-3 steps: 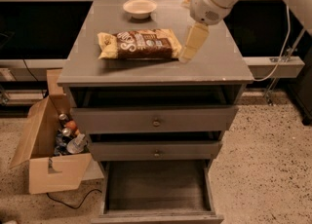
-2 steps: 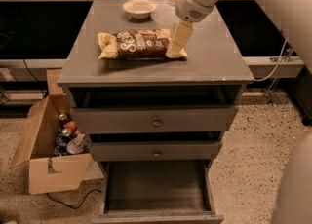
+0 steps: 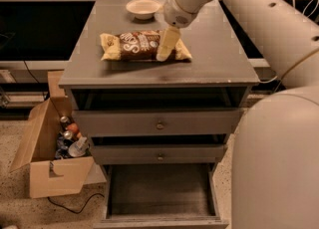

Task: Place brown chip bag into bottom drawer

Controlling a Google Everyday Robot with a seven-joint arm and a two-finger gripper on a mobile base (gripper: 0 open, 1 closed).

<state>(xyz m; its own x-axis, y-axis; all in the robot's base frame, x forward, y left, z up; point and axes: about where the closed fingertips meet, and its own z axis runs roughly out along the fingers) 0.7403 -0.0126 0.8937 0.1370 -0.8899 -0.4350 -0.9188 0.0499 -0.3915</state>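
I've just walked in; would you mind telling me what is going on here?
A one-arm robot is going for the chip bag, which lies flat on the cabinet top. Its gripper is down at the bag's right part; whether it has hold of the bag cannot be told. The bottom drawer stands pulled out below, and the bag is not yet in it. A bowl sits at the back of the top, and a cardboard box of bottles stands on the floor beside the cabinet.

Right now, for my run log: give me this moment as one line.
phase: at the bag, hold cannot be told | gripper: at right part of brown chip bag | bag: lying on cabinet top | bottom drawer: open, bag not inside
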